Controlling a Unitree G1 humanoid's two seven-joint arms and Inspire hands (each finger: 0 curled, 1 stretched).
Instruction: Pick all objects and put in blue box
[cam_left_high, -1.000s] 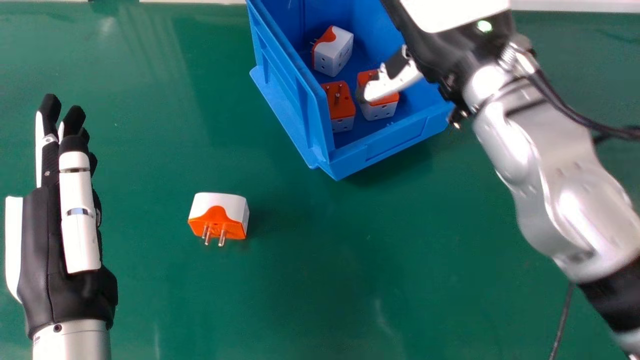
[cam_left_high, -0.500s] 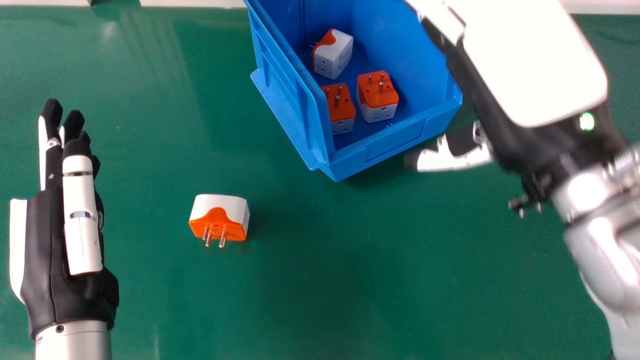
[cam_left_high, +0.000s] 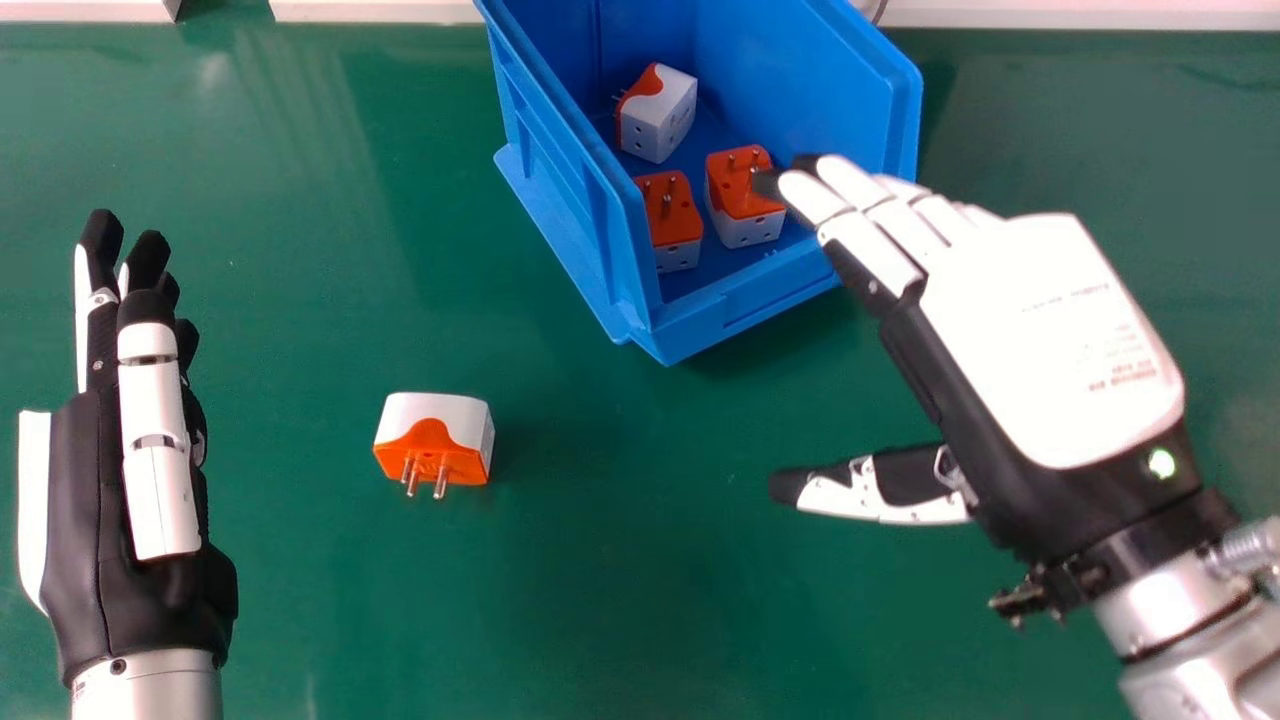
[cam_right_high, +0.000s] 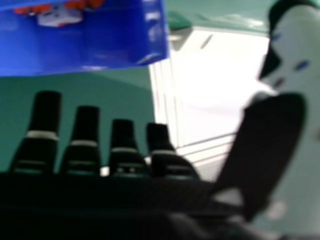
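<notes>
While the black-and-white left hand (cam_left_high: 78, 500) shows at far left, fingers straight, the blocky white-and-orange plastic adapter (cam_left_high: 432, 430) on the green tabletop (cam_left_high: 600, 600), outside the blue plastic box (cam_left_high: 565, 190), could skid if the right hand (cam_left_high: 1050, 330), fingers outstretched, thumb apart, nudged it.

Three orange-and-white adapters (cam_left_high: 655, 113) sit inside the blue box (cam_left_high: 745, 310).

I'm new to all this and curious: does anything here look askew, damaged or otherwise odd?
Nothing looks damaged. In the blue box, the farthest adapter has its prongs pointing sideways, while the two nearer adapters point theirs up. A fourth adapter sits outside, on the green table, simply not boxed yet.
</notes>
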